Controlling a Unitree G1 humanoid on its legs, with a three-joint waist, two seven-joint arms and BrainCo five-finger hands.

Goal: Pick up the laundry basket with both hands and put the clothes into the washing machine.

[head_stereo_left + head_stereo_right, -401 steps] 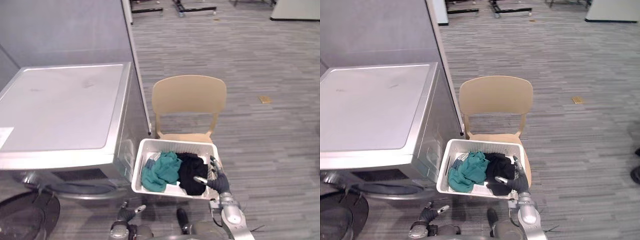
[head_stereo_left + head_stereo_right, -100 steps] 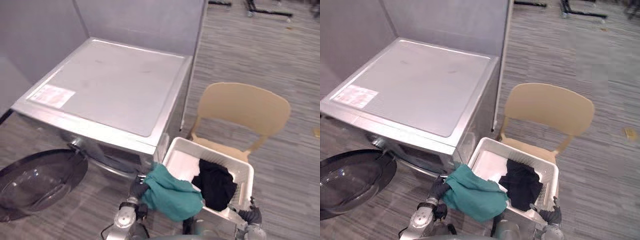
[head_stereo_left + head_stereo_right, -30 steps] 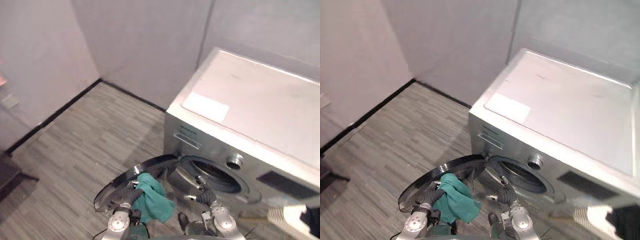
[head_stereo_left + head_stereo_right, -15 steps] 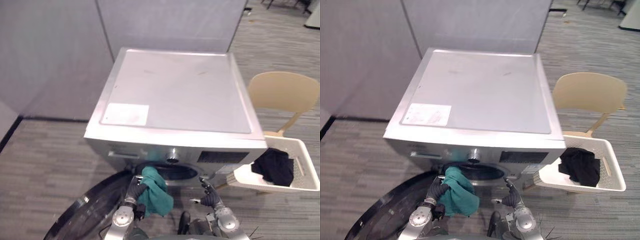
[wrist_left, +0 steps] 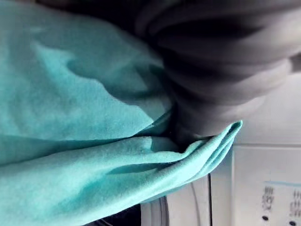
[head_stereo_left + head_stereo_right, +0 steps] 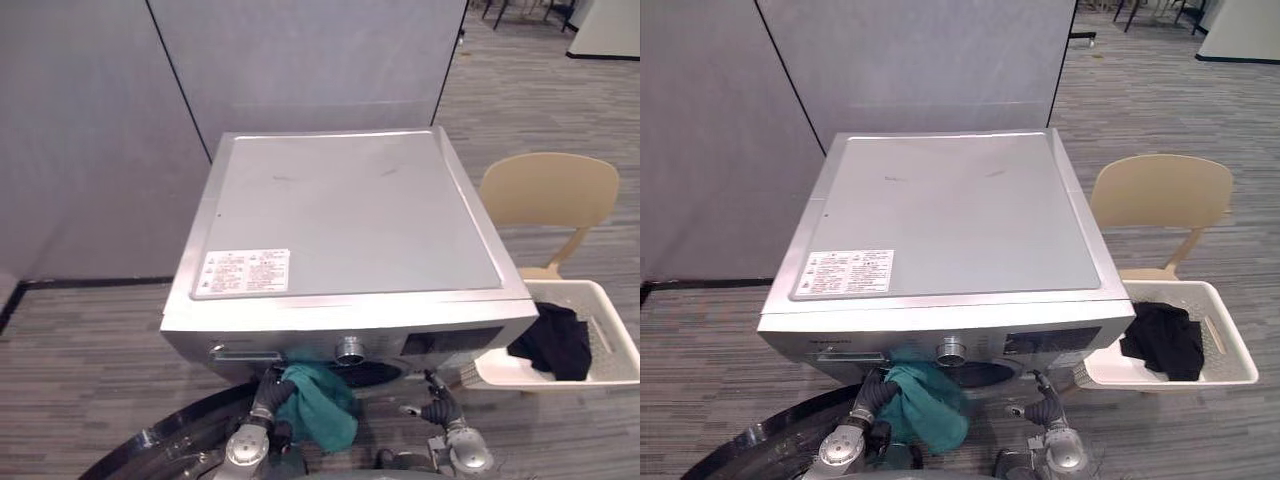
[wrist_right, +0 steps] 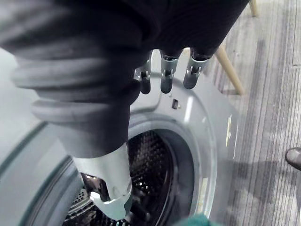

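Note:
My left hand (image 6: 266,398) is shut on a teal garment (image 6: 320,415), which hangs in a bunch right in front of the washing machine's (image 6: 340,230) round drum opening (image 7: 155,188). In the left wrist view the teal cloth (image 5: 70,117) lies bunched against the hand's dark cover (image 5: 221,61). My right hand (image 6: 438,410) hovers open beside the opening's right edge, its fingers (image 7: 167,75) straight and holding nothing. The white laundry basket (image 6: 500,372) rests on a beige chair (image 6: 548,195) to the machine's right, with a black garment (image 6: 552,340) inside.
The machine's round glass door (image 6: 160,450) hangs open at the lower left, low over the floor. Grey partition walls (image 6: 300,60) stand behind the machine. Striped grey floor runs to the right past the chair.
The camera has shifted, so the machine sits more squarely in view. The left hand has taken hold of the teal garment, now closer under the machine's front panel. The right hand stays open.

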